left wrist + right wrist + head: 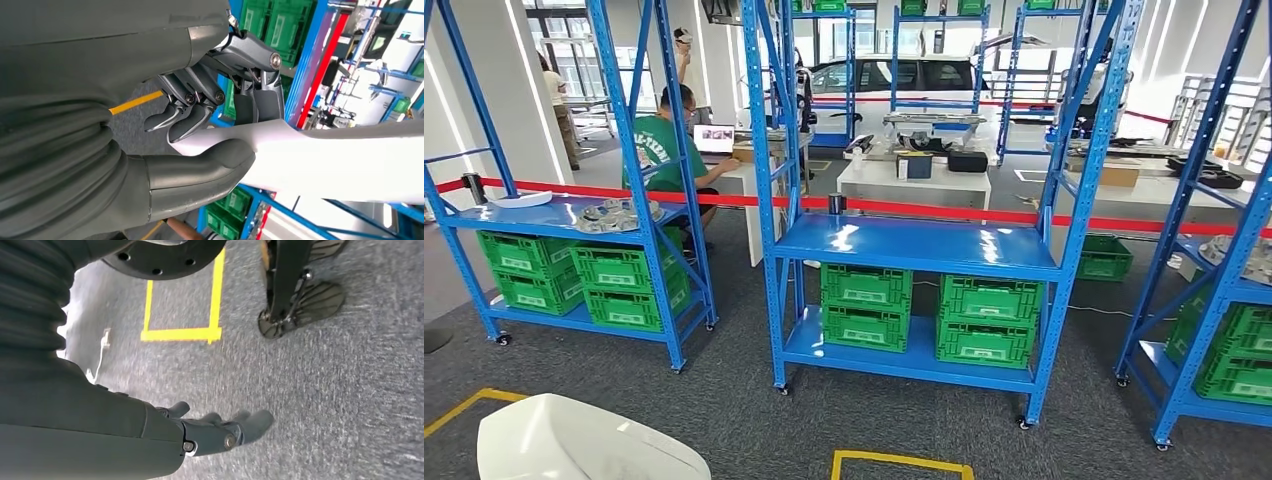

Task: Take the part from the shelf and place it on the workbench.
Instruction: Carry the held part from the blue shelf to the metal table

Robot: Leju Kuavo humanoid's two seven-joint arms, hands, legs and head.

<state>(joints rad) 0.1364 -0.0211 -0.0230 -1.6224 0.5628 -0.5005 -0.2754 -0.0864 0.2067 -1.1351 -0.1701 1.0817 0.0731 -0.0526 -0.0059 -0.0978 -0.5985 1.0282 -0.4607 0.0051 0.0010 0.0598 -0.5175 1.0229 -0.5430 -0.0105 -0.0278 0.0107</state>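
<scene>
The left robot hand [210,130] has the white part [340,160] pinched between thumb and dark fingers, and that part shows low at the robot's left in the head view, above the grey carpet [754,420]. The right robot hand [220,432] hangs over the carpet holding nothing, fingers extended. Blue shelves [914,245] with green crates [864,305] stand ahead.

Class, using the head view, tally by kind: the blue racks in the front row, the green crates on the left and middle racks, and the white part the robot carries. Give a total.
Blue racks: 3
Green crates: 8
White part, held by the left hand: 1
Total: 12
</scene>
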